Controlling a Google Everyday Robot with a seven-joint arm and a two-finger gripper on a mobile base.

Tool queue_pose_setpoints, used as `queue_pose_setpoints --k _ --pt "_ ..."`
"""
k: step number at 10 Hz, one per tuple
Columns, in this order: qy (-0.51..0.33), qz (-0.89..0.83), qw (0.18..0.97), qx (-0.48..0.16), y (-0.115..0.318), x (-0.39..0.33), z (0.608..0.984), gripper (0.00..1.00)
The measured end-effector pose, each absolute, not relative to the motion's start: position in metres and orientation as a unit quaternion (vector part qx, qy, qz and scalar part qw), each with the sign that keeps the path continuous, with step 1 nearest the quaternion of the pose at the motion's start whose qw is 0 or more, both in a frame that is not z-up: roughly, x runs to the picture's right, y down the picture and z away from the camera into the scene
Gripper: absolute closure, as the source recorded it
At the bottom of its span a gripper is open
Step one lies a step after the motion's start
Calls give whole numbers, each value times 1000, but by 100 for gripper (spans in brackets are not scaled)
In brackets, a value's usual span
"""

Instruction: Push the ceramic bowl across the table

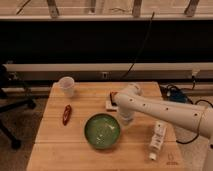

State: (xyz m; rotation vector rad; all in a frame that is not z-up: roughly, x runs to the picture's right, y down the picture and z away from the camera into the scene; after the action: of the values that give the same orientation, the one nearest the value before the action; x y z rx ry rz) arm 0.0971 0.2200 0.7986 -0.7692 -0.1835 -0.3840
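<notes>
The green ceramic bowl [102,131] sits upright on the light wooden table [65,150], a little front of centre, with pale marks inside. My white arm reaches in from the right. The gripper [124,118] hangs at the arm's end just right of the bowl's back right rim, close to it; I cannot tell whether it touches the bowl.
A translucent plastic cup [67,86] stands at the back left. A red packet [66,114] lies left of the bowl. A flat white item with a dark snack [112,102] lies behind the gripper. A white tube [157,139] lies front right. A dark logo [172,161] marks the front right corner.
</notes>
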Motion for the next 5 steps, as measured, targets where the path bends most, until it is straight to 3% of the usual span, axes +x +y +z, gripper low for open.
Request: queue_pose_setpoints --k 5 --pt "-111 -202 899 -371 227 70 798 95"
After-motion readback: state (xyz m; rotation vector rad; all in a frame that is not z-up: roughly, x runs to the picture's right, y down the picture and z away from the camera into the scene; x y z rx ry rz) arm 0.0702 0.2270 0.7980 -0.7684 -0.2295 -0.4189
